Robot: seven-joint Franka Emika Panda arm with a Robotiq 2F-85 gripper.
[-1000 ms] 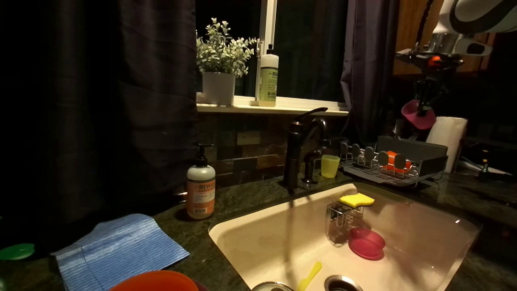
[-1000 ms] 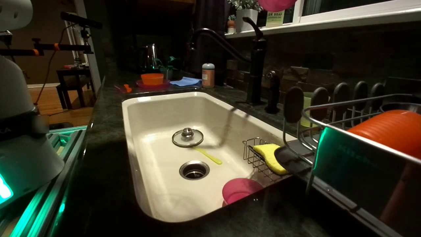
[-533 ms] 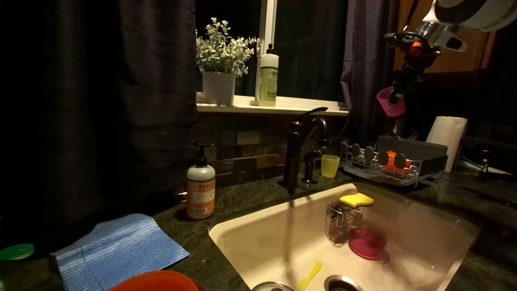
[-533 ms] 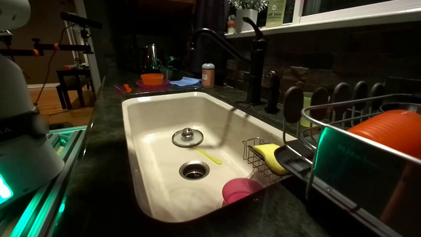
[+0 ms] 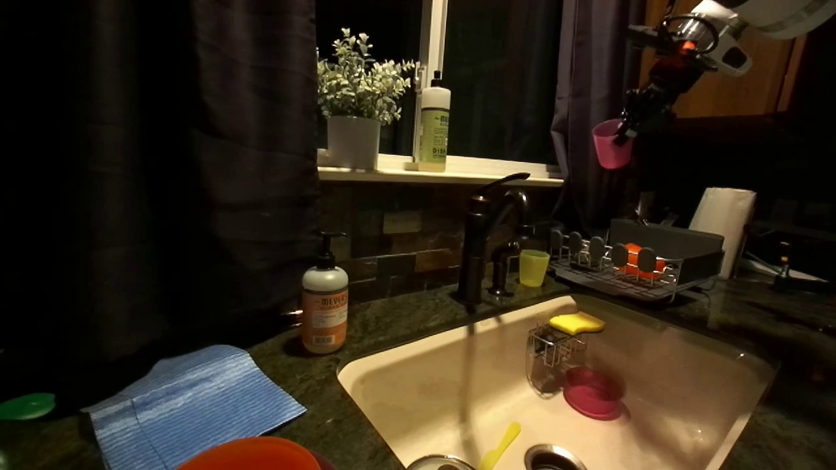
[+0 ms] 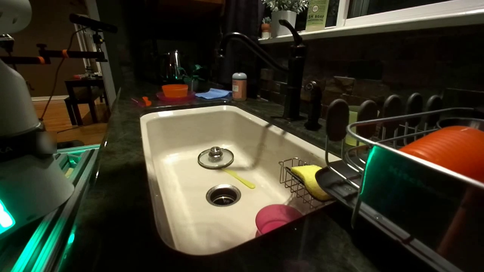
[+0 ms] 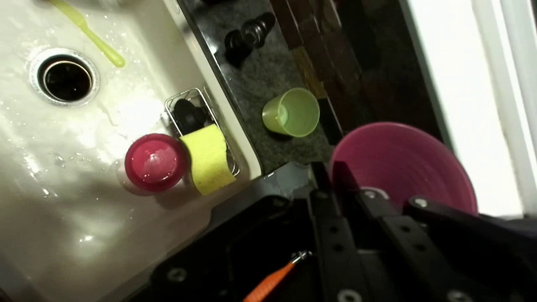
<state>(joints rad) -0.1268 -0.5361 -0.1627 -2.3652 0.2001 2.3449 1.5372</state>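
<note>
My gripper [image 5: 624, 134] is shut on the rim of a pink cup [image 5: 609, 150] and holds it high in the air, above the dish rack's level in an exterior view. The cup is slightly tilted, its mouth upward. In the wrist view, one finger of the gripper [image 7: 333, 180] is outside the cup's wall and the other is inside the pink cup [image 7: 407, 163]. The wrist view looks down on a yellow-green cup [image 7: 293, 113] on the counter, and on a red-pink bowl [image 7: 155, 163] and a yellow sponge [image 7: 209, 159] at the sink.
The white sink [image 6: 177, 223] holds a glass lid [image 6: 215, 158], a yellow-green knife [image 6: 240, 179] and a wire caddy [image 6: 293, 175]. A black faucet [image 6: 295, 79] rises behind it. The dish rack [image 5: 699, 271] holds an orange item [image 5: 633, 260]. A paper towel roll [image 5: 725, 215] stands behind.
The gripper has moved up and leftward in an exterior view with the pink cup, and tilted, bringing the cup more upright. The held cup has left the top of an exterior view.
</note>
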